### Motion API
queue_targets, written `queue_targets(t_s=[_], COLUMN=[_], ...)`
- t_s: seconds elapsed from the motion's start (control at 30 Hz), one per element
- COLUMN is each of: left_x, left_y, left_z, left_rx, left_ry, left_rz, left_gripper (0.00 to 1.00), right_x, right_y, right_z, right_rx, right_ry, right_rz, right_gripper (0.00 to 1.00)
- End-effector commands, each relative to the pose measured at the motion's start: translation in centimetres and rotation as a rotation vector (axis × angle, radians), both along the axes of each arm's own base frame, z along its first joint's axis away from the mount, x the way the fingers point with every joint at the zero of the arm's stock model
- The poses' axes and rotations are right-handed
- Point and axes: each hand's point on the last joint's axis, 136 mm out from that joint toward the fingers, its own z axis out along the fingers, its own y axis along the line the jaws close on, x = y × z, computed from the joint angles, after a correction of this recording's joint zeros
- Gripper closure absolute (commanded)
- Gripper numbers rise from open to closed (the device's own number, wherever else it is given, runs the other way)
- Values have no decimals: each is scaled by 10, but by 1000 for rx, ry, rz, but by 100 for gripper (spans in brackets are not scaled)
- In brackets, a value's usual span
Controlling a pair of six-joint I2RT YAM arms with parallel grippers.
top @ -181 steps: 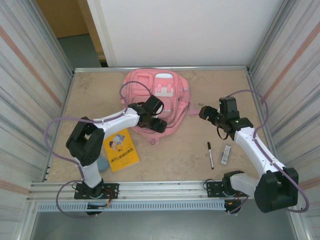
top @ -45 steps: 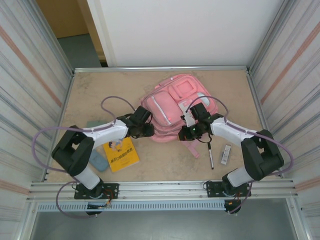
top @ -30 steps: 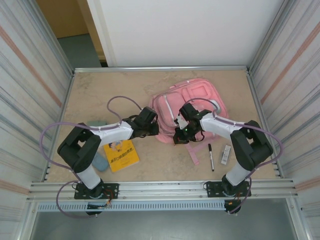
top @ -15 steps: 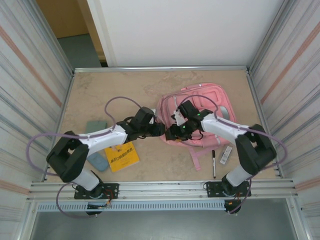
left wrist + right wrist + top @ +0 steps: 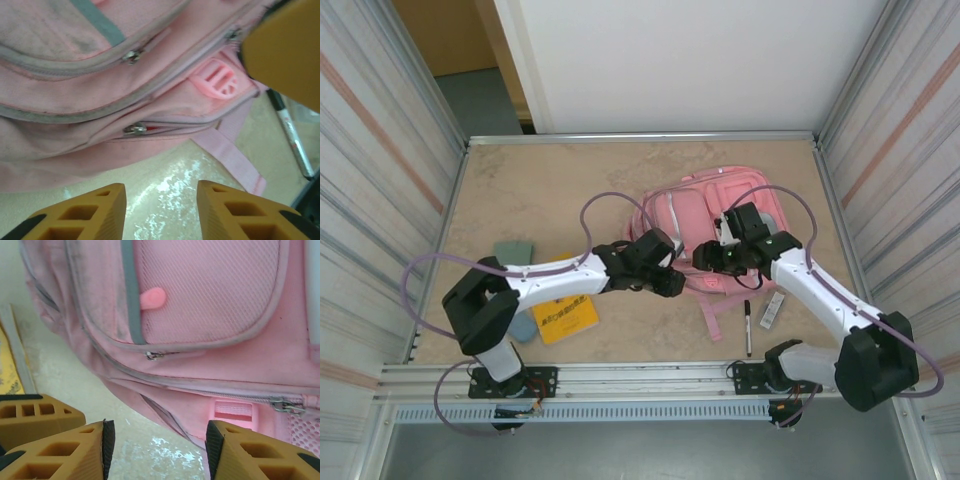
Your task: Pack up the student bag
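Observation:
The student bag [image 5: 715,215] is a big pink backpack lying flat at the table's centre right, zip pockets up. My left gripper [image 5: 670,283] is at its near left edge, open. In the left wrist view its fingers [image 5: 85,215] stand apart over bare table, just short of the bag [image 5: 100,75]. My right gripper [image 5: 706,258] is over the bag's near edge, also open. Between its fingertips [image 5: 87,450] I see only table and the bag's lower rim [image 5: 210,315]. The two grippers are close together, with nothing held in either.
A yellow book [image 5: 563,312] lies near the left arm, with a teal pouch [image 5: 513,250] beside it. A black pen [image 5: 747,328] and a small grey stick [image 5: 773,308] lie right of the bag's loose strap [image 5: 712,318]. Metal walls close in both sides.
The bag has slid and turned toward the right. Both grippers went from wide open to about half open. The left arm has reached further right.

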Motion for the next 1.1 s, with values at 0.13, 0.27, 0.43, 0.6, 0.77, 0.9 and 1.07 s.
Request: queue_targets(t_s=[0.13,0.27,0.43,0.6,0.77,0.9,1.07], left_x=[15,6,-6,-14,-13,-15,-14], left_y=[25,52,105,120,117,114,115], left_z=[1,5,18,38,45,45,41], left_rx=[70,9,-37,-151,-218,-226,-211], left_ry=[1,86,143,122,86,92,93], left_rz=[98,140,241,247,236,222,220], left_gripper=[61,62,61,57,55,53,53], right_x=[-22,-7,17,24,13,-2,17], right_y=[20,45,57,62,67,67,54], right_z=[-26,-27,-27,-54,-68,-57,-59], right_rx=[-208,-317,-505,-576,-575,-513,-599], right_ry=[-39,-172,-280,-219,-175,-129,-183], right_rz=[252,408,530,595,647,668,623], right_gripper=[47,49,49,49,51,48,50])
